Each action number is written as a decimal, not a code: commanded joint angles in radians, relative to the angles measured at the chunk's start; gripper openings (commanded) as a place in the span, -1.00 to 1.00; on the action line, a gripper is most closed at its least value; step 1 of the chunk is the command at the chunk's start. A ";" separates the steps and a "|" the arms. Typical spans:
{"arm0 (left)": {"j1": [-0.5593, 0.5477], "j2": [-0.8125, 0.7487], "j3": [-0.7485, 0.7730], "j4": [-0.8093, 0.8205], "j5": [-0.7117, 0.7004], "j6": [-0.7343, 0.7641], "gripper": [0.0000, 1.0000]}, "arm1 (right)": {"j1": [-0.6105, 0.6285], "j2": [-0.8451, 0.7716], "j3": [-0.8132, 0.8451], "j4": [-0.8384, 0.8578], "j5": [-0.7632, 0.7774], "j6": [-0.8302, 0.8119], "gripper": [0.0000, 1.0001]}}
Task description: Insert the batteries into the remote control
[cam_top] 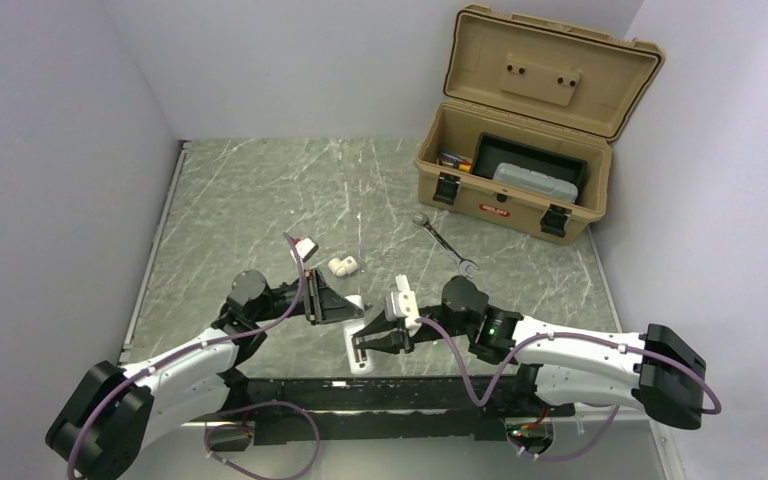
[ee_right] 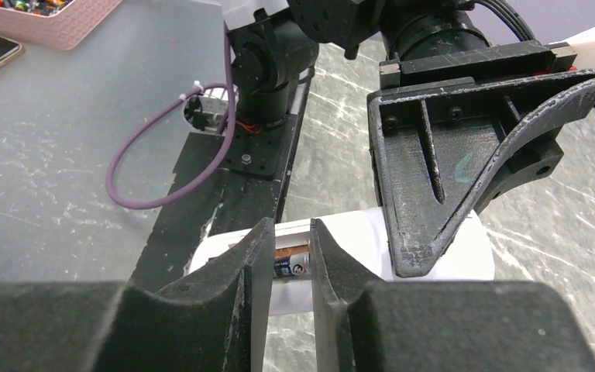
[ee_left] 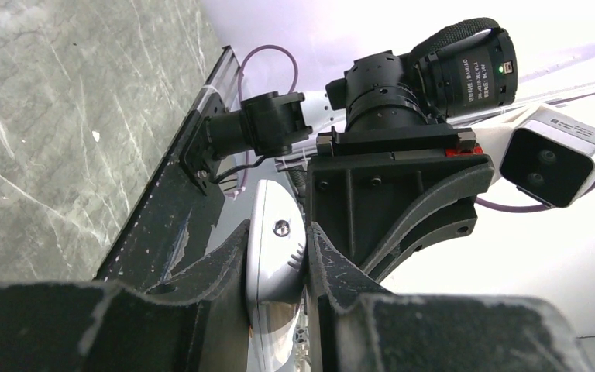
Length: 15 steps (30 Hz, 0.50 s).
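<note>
L end effector [ee_left: 277, 242] was clamped on the remote [ee_left: 269, 225], seen edge-on in the L wrist view w/ one finger on each flat side. From the top camera the remote [cam_top: 360, 358] sat off the desk [cam_top: 260, 200], near the front-centre edge, btwn the two arms, and the L end effector [cam_top: 345, 305] gripped its far end.

R end effector [ee_right: 290, 260] was part open, not yet gripping a battery [ee_right: 291, 262]: a small dark cylinder w/ a copper-coloured band, seen crosswise btwn the fingertips. It sat right against the remote's white body [ee_right: 356, 232]; whether it was seated in the compartment, can't tell. In the top view the R end effector [cam_top: 362, 345] met the remote from the right. Only one battery could be made out.

Elsewhere on the desk: a silver wrench [cam_top: 445, 240] lay diagonally approx. mid-desk, a stubby white pipe fitting [cam_top: 342, 266] just behind the L end effector, and an open tan toolbox [cam_top: 520, 170] at the far right corner, lid upright, holding a black tray w/ a grey case.
</note>
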 commanded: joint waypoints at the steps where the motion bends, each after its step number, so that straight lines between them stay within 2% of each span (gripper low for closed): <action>1: -0.003 0.003 0.025 0.088 0.018 -0.023 -1.00 | -0.002 -0.021 -0.014 0.014 -0.054 0.022 -0.50; 15: -0.003 0.048 0.045 0.146 0.024 -0.051 -1.00 | -0.003 0.037 -0.048 0.112 -0.102 0.107 -0.49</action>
